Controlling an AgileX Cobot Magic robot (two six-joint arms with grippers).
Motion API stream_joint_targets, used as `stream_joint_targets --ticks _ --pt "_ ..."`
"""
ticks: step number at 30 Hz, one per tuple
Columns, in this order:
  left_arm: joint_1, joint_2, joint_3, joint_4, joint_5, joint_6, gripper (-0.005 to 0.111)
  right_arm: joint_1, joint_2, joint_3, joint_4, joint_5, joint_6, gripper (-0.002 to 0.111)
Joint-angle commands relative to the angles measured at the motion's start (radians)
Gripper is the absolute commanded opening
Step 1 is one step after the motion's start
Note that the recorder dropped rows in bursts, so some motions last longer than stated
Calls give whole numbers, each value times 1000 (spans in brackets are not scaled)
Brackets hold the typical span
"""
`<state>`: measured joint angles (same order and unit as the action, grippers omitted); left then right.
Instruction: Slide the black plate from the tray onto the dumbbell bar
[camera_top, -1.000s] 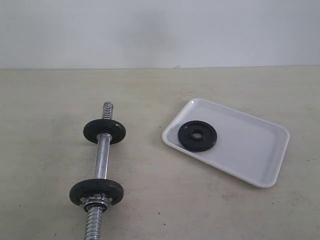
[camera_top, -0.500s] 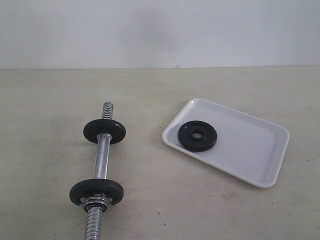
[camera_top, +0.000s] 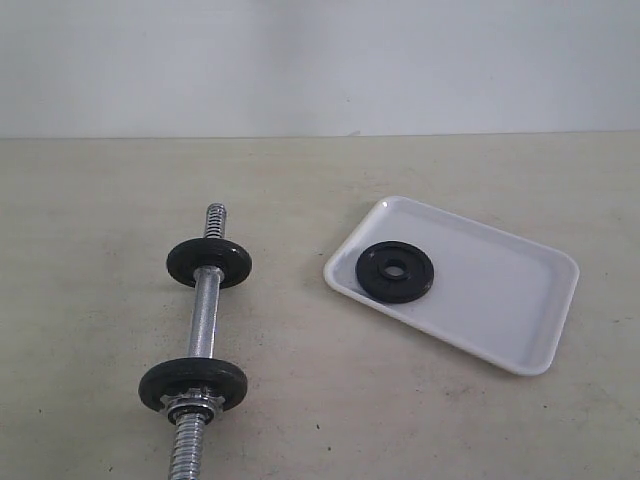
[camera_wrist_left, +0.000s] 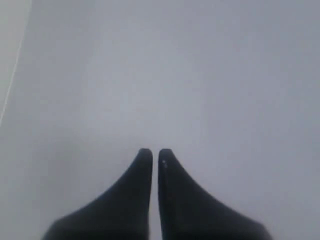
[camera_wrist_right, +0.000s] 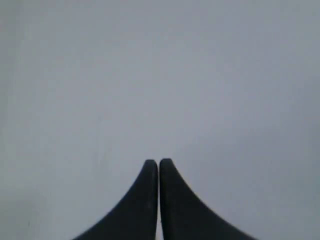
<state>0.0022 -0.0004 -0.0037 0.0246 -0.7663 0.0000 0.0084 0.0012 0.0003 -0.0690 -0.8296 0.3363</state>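
The black plate (camera_top: 394, 271) lies flat in the near-left corner of the white tray (camera_top: 500, 290), on the right of the exterior view. Left of it the chrome dumbbell bar (camera_top: 204, 322) lies on the table, with a black disc (camera_top: 208, 262) near its far threaded end, another black disc (camera_top: 193, 384) lower down and a silver nut (camera_top: 190, 406) under that. Neither arm shows in the exterior view. My left gripper (camera_wrist_left: 155, 152) is shut and empty before a blank grey surface. Shut too, my right gripper (camera_wrist_right: 158, 162) holds nothing.
The beige table (camera_top: 90, 220) runs back to a pale wall (camera_top: 320, 60). Both wrist views show only plain grey beyond the fingers.
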Motion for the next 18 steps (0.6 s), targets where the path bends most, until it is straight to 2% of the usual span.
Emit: stream_joint_targets --ticks 1,6,8,9,11,13,15,16,18 --pt "5 0 4 1 -221 -17 4 0 -1 0 132 -154 -120 0" --pt "5 0 4 6 -370 -22 4 0 -1 0 354 -185 -58 0" --pt "5 0 4 15 -361 -75 4 0 -1 0 354 -174 -49 0" --pt "5 0 4 20 -313 -132 4 0 -1 0 336 -110 -54 0" --pt "5 0 -13 57 -145 -225 4 0 -1 -55 255 158 -72 0" --pt "5 0 -83 162 155 -298 4 0 -1 -148 150 497 -118 0" --pt "5 4 -171 368 487 -442 4 0 56 -254 44 830 -129 0" --pt "5 28 -200 448 580 -519 4 0 96 -307 20 959 -132 0" --pt "5 105 -258 565 676 -678 4 0 187 -404 11 1178 -223 0"
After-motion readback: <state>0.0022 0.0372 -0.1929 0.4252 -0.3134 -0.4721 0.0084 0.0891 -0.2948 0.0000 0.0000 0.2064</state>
